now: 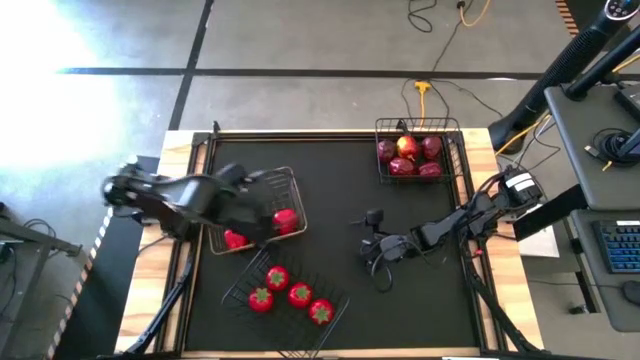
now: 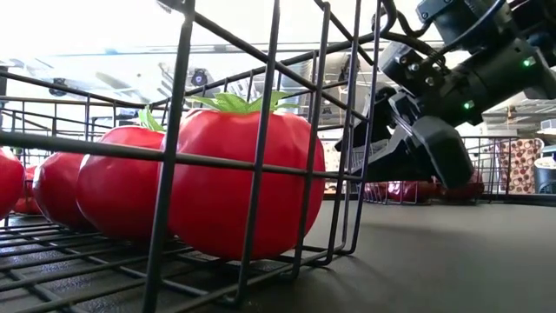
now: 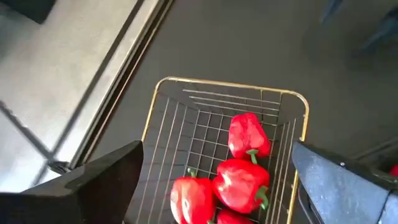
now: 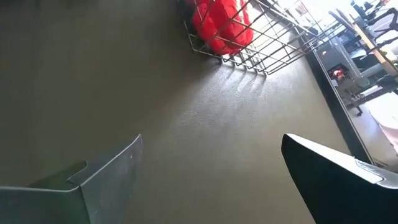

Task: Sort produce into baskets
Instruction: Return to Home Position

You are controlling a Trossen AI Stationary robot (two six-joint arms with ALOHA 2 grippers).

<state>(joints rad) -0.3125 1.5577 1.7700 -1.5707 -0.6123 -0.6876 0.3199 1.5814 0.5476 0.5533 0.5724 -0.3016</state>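
Produce (image 1: 278, 277) is sitting inside three wire baskets, and as far as I can see none is lying loose on the bench (image 1: 330, 180), so the sorting is looking finished. Four tomatoes (image 1: 300, 294) are resting in the front basket (image 1: 300, 335), which is lying askew to the bench edge. Peppers (image 3: 249, 134) are crowding the left basket (image 3: 230, 83), and apples (image 1: 408, 150) are filling the far right basket (image 1: 460, 150).

Going by their glossy, even skins, these pieces are looking smooth and firm rather than soft, and probably light. A pinch that is off centre is therefore likely to be sending one slipping or rolling away. The tomatoes and apples are asking for a hold across the widest part, with the fingers staying clear of the green tops and stems. The lumpy peppers are offering flatter flanks between their lobes, and a hold there would be sitting most surely. The thin wire baskets are looking light enough to be sliding if nudged.

The left gripper (image 3: 217, 149) is hovering above the left basket, its fingers spread wide and holding nothing. The right gripper (image 4: 212, 140) is hanging low over bare mat near the middle of the bench, well apart from every basket, with its fingers likewise spread and empty.
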